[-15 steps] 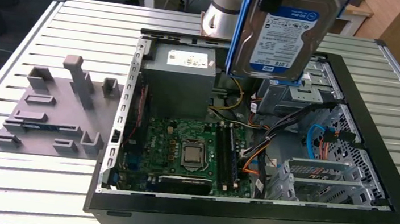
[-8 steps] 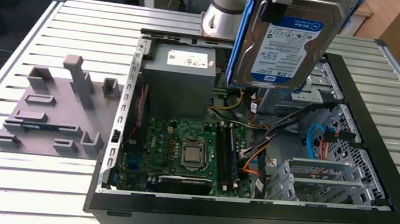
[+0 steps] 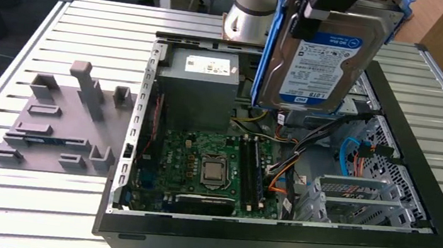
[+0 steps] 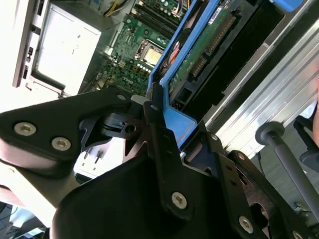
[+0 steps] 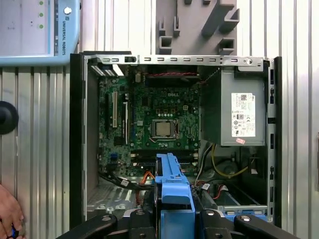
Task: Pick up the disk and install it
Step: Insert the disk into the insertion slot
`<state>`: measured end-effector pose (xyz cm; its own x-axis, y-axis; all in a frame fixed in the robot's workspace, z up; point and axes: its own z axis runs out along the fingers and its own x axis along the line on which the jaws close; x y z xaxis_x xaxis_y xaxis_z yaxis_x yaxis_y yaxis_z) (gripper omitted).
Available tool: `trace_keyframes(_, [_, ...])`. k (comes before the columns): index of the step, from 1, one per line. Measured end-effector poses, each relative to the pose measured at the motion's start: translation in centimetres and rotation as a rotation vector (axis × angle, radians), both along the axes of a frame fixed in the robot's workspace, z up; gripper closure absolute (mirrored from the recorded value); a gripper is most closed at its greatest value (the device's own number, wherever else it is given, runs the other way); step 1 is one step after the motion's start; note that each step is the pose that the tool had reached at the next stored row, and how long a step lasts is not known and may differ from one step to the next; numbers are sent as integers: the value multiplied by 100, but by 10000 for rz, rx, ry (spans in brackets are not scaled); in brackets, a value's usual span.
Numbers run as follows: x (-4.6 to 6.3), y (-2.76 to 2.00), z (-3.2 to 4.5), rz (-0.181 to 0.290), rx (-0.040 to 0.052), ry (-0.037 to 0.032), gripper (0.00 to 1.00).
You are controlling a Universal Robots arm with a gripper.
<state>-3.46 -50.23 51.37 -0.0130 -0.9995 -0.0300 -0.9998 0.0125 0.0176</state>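
**A:** Checked the gripper (image 3: 324, 13)? Open or closed?

**B:** Closed. Pinched tight on the disk (image 3: 322, 60), right on the blue bracket (image 5: 172, 184) along its edge. Looked the same in both wrist views.

**A:** And where was the disk?

**B:** Up in the air over the open computer case (image 3: 414, 205). Stood nearly on edge, label turned toward the exterior view. Hung just beside the power supply (image 3: 202, 77), with the motherboard (image 3: 200, 159) lower down. Well above the case floor.

**A:** Anything else around?

**B:** Spotted a grey fixture (image 3: 61, 123) on the table (image 3: 9, 60), at the exterior view's left. Also caught a hand (image 5: 7, 214) in the first wrist view.
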Motion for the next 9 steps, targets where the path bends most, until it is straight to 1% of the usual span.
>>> trace_keyframes(4, [2, -109, -9, -4, 1, 0, 64])
trace_keyframes(9, [6, -231, -23, -8, 1, 0, 64])
